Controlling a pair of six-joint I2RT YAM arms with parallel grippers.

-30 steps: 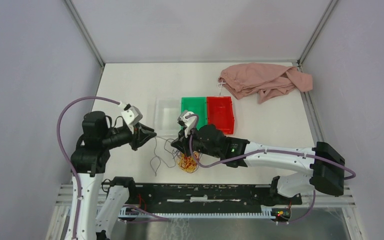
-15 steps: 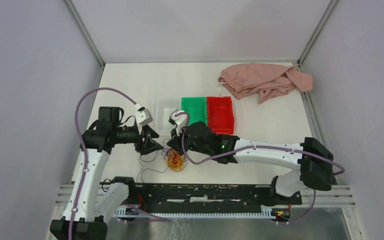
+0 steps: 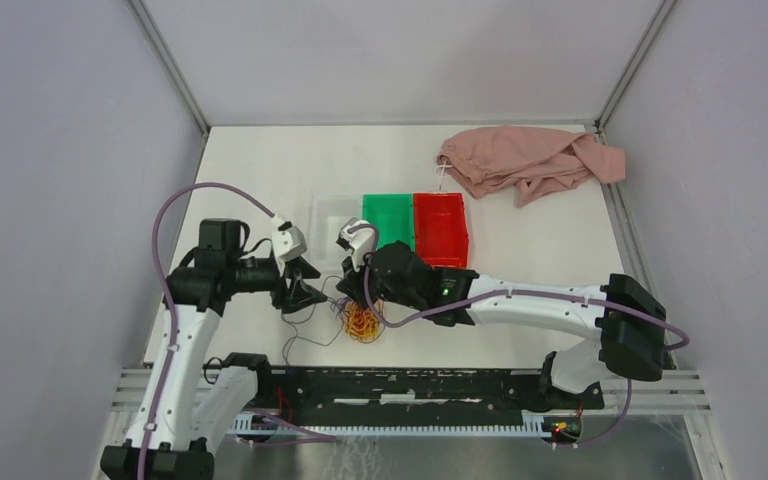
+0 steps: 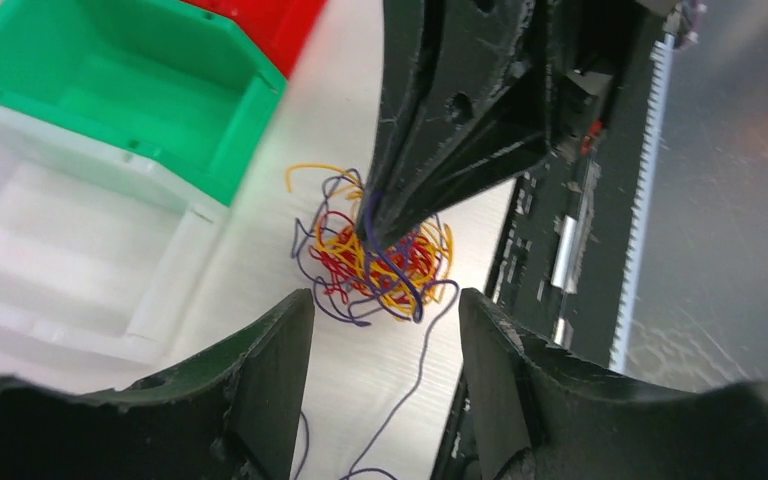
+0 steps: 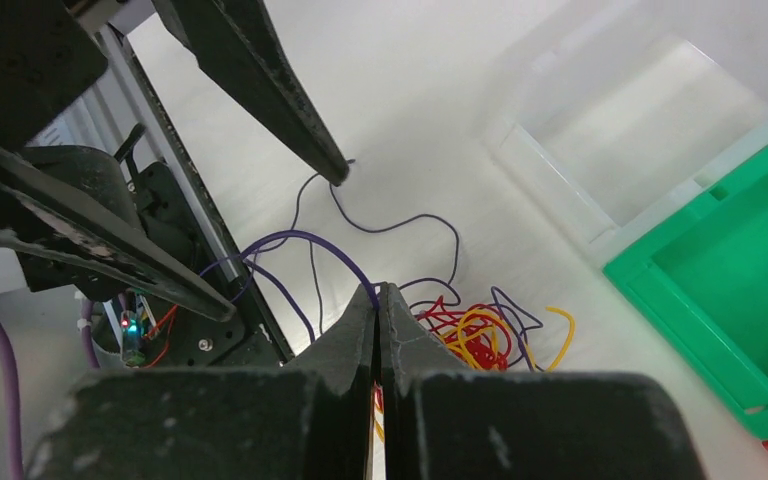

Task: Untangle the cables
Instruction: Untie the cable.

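Observation:
The cables [image 3: 362, 322] hang from my right gripper as a small tangle of red, yellow-orange and purple strands above the white table near the front rail. In the right wrist view my right gripper [image 5: 377, 292] is shut on a purple strand that rises from the tangle [image 5: 472, 330]. The left wrist view shows those shut fingers [image 4: 430, 150] pointing down at the tangle [image 4: 380, 255]. My left gripper [image 4: 385, 305] stands open just left of the tangle, a purple strand between its fingers; a loose purple strand [image 4: 412, 395] trails on the table below it. From above, the left gripper [image 3: 305, 291] faces the right gripper [image 3: 350, 292].
A clear bin [image 3: 332, 232], a green bin [image 3: 388, 222] and a red bin [image 3: 441, 228] stand in a row just behind the grippers. A pink cloth [image 3: 525, 160] lies at the back right. The black front rail [image 3: 410, 385] runs close beside the tangle.
My left gripper has opened and let go of the purple strand, and its arm has come down toward the tangle. The right gripper, still shut, has shifted a little left with the tangle.

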